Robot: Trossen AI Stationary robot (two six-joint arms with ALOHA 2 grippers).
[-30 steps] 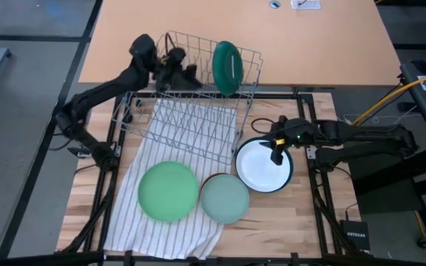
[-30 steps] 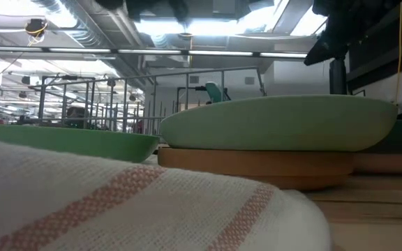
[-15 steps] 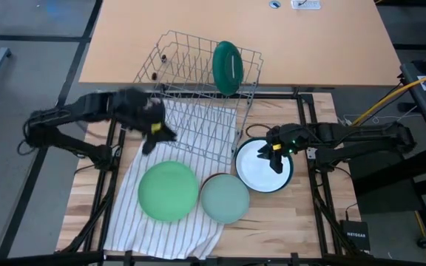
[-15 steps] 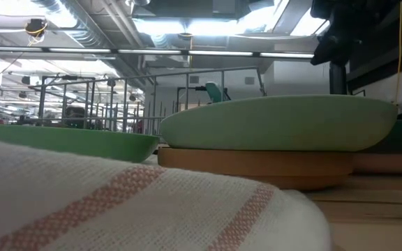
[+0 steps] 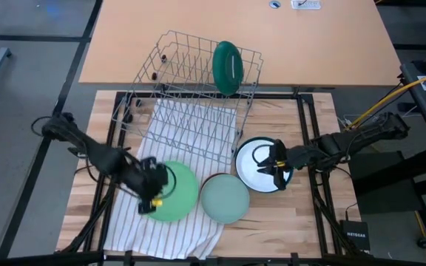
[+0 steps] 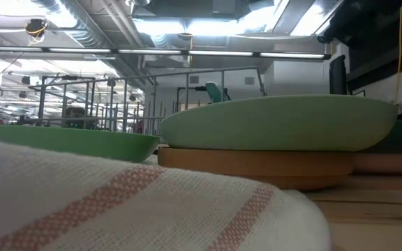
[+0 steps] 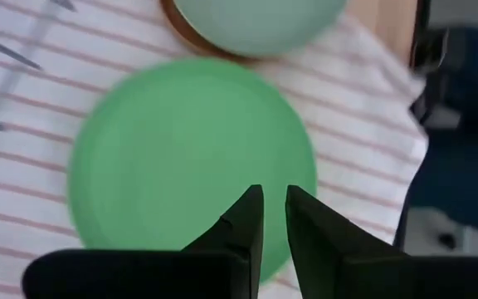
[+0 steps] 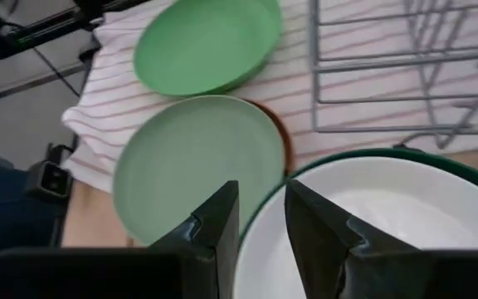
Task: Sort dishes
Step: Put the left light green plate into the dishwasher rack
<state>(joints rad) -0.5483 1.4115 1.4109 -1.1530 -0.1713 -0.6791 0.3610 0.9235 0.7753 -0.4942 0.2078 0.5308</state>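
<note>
A dark green plate [image 5: 227, 67] stands on edge in the wire rack [image 5: 191, 103]. The light green plate [image 5: 177, 188] lies on the striped cloth [image 5: 161, 229]. The pale mint plate [image 5: 225, 199] sits on a brown plate [image 6: 257, 167]. The white plate with a dark rim [image 5: 257, 174] lies on the wood. My left gripper [image 7: 274, 212] points down over the light green plate's left part, above it, with only a narrow gap between its fingers. My right gripper [image 8: 262, 199] hovers open over the white plate's rim [image 8: 256, 220], nothing between its fingers.
The wire rack stands at the far middle, its lower shelf reaching out over the cloth. Black frame rails [image 5: 305, 148] run along both sides of the wooden top. Bare wood [image 5: 294, 222] lies at the near right.
My left gripper has swung from the rack's far left corner toward the table's near edge and down, tipping from nearly level to pointing down over the light green plate. My right gripper has moved a little toward the near edge over the white plate. No plate has moved.
</note>
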